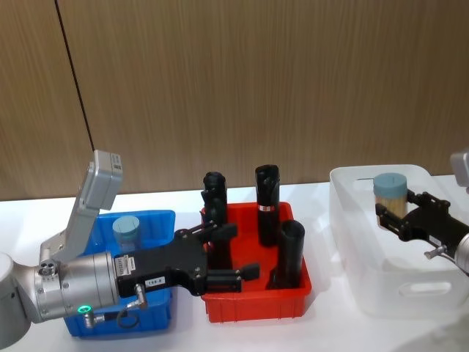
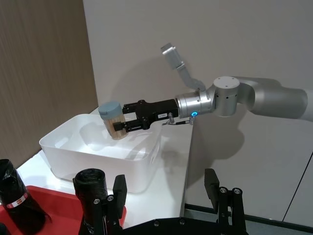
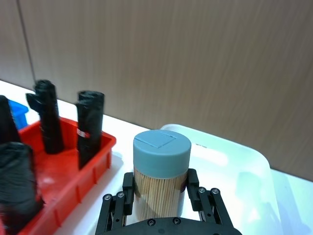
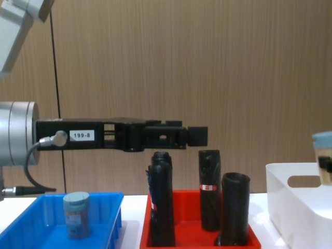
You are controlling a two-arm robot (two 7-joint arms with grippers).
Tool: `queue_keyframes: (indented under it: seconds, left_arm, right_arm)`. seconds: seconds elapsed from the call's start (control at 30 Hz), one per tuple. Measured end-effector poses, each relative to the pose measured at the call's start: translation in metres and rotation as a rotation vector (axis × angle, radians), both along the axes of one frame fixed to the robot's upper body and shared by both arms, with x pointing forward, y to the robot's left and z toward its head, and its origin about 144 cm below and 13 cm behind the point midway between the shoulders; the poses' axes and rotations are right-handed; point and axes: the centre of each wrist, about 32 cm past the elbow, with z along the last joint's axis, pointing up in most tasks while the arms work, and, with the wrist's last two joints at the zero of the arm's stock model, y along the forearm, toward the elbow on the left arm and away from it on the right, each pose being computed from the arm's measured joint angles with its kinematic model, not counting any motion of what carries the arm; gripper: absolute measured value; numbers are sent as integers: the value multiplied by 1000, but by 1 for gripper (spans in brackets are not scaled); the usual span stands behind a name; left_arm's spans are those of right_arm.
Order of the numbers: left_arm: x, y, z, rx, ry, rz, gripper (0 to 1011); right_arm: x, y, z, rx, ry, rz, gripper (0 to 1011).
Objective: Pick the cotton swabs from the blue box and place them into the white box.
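Note:
One cotton swabs tub (image 1: 390,192) with a grey-blue lid hangs above the white box (image 1: 366,290). My right gripper (image 1: 393,216) is opening around it. From the left wrist I see the same tub (image 2: 112,120), tilted over the white box (image 2: 93,159). From the right wrist it (image 3: 160,169) stands between the fingers (image 3: 126,196). A second tub (image 1: 126,230) stands upright in the blue box (image 1: 157,218). My left gripper (image 1: 234,254) hovers open and holds nothing, above the red tray, to the right of the blue box. The chest view shows it (image 4: 193,136) well above the trays.
A red tray (image 1: 253,302) holding four tall black cylinders (image 1: 267,202) stands between the blue box and the white box. A wooden wall rises behind the white table (image 1: 322,326).

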Motion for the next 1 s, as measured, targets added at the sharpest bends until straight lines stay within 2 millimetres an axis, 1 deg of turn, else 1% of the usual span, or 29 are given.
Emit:
queue_keyframes:
  seconds: [0.1,0.17,0.23,0.3,0.37,0.4,0.47,0.5,0.53,0.8,1.0]
  left_arm:
    - [0,0,0,0,0,0,1004]
    - [0,0,0,0,0,0,1004]
    - [0,0,0,0,0,0,1004]
    - [0,0,0,0,0,0,1004]
    - [0,0,0,0,0,0,1004]
    - [0,0,0,0,0,0,1004]
    - [0,0,0,0,0,0,1004]
    - [0,0,0,0,0,0,1004]
    - [0,0,0,0,0,0,1004]
    - [0,0,0,1,0,2,1004]
    - [-1,-3,-2,10,-9,33,1004]
  right_arm:
    - [5,-2,-5,-1,16,-20,642]
    - [7,-2,-7,-1,22,-29,717]
    - [10,-3,-10,-2,33,-42,753]
    - [12,-4,-12,-1,40,-50,825]
    - [14,-5,-13,0,47,-58,850]
    - [15,-5,-14,0,48,-60,908]
    - [16,-5,-15,-1,51,-63,941]
    - [17,-6,-15,-2,54,-66,982]
    - [17,-6,-16,-2,55,-68,998]
    - [18,-5,-17,-1,58,-72,1001]
    - [12,2,-18,8,42,-65,1002]
